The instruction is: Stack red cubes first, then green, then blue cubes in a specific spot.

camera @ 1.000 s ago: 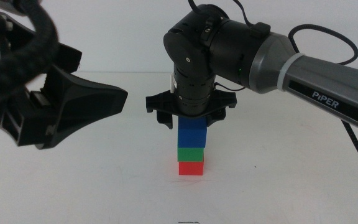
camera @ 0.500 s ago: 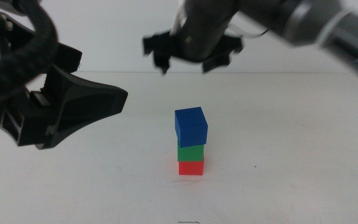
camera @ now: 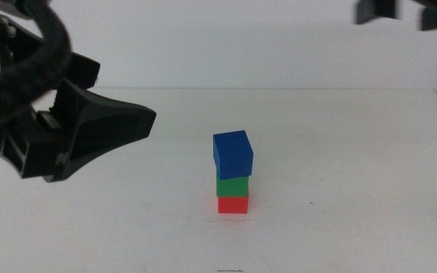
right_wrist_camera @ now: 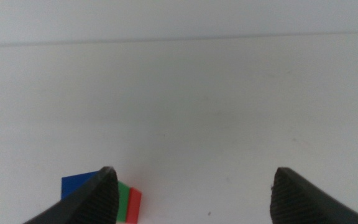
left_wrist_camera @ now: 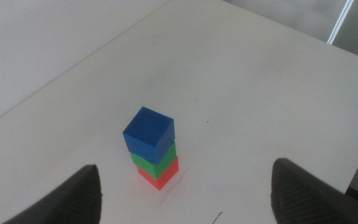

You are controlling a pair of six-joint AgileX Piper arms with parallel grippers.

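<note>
The white tabletop (camera: 355, 174) fills most of the middle view and carries no mark or writing that can be read. The left gripper (left_wrist_camera: 185, 186) looms large at about nine o'clock in that view, hanging above the surface with its jaws spread wide and nothing between them. The right gripper (right_wrist_camera: 191, 186) shows only as dark pieces at the one o'clock corner of the middle view (blurred there), high above the tabletop; its own wrist camera shows its jaws spread apart and empty.

Near the middle of the tabletop, slightly toward six o'clock, stands a stack of three cubes, touched by neither gripper. The blue cube (camera: 233, 154) is on top, twisted a little against the one below and overhanging it slightly. The green cube (camera: 232, 186) sits between the other two. The red cube (camera: 233, 205) rests at the bottom, flat on the tabletop.
</note>
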